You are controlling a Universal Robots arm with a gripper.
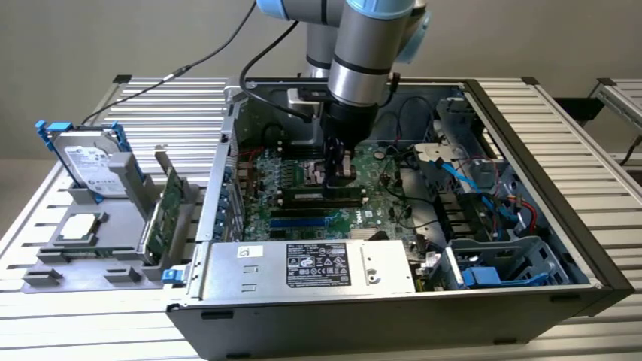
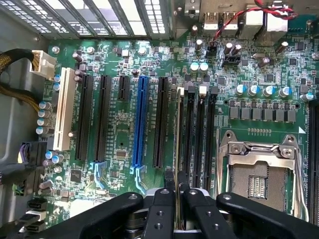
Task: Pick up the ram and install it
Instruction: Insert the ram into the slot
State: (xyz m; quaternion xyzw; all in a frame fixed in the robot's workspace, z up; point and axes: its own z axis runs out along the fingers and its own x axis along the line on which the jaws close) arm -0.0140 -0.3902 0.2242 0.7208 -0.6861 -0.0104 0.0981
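Green motherboard, gripper pinching thin ram

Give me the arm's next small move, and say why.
Probably press straight down a little. The tool grips the ram on edge, running parallel to and right beside the black memory slots on the motherboard. Whether it is seated cannot be told.
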